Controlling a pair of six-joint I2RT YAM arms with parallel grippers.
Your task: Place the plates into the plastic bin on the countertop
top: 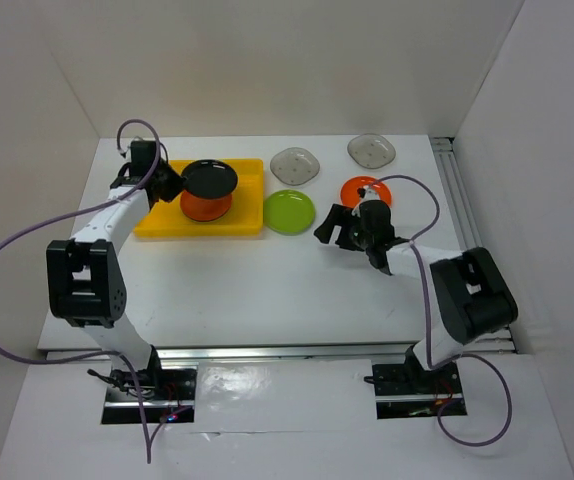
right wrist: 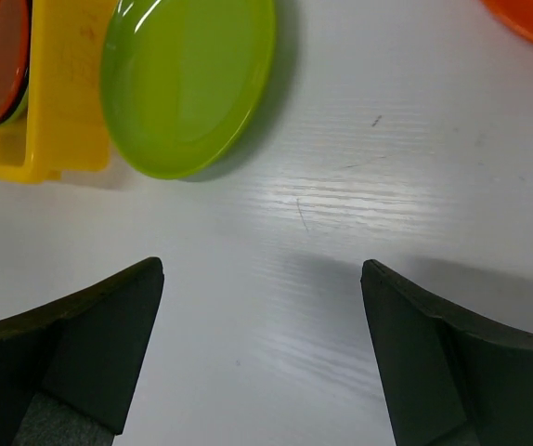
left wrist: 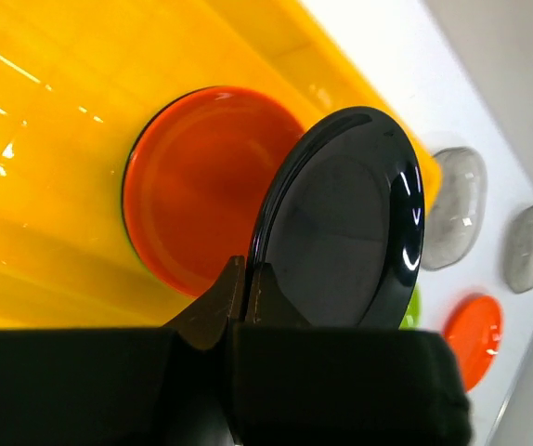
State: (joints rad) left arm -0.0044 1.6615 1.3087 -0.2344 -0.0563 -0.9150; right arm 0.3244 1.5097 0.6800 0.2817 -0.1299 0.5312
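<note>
My left gripper (top: 179, 180) is shut on the rim of a black plate (top: 209, 178) and holds it tilted above the yellow bin (top: 157, 225). In the left wrist view the fingertips (left wrist: 245, 274) pinch the black plate (left wrist: 341, 223) over an orange plate (left wrist: 197, 186) that lies in the bin (left wrist: 44, 139). On the countertop lie a lime green plate (top: 289, 212), two grey plates (top: 296, 165) (top: 371, 150) and an orange plate (top: 365, 190). My right gripper (top: 329, 228) is open and empty, low over the countertop just right of the lime plate (right wrist: 188, 84).
White walls close in the countertop (top: 267, 290) at the back and both sides. A metal rail (top: 277, 352) runs along the front edge. The bin's right corner (right wrist: 62, 121) almost touches the lime plate. Purple cables loop beside both arms.
</note>
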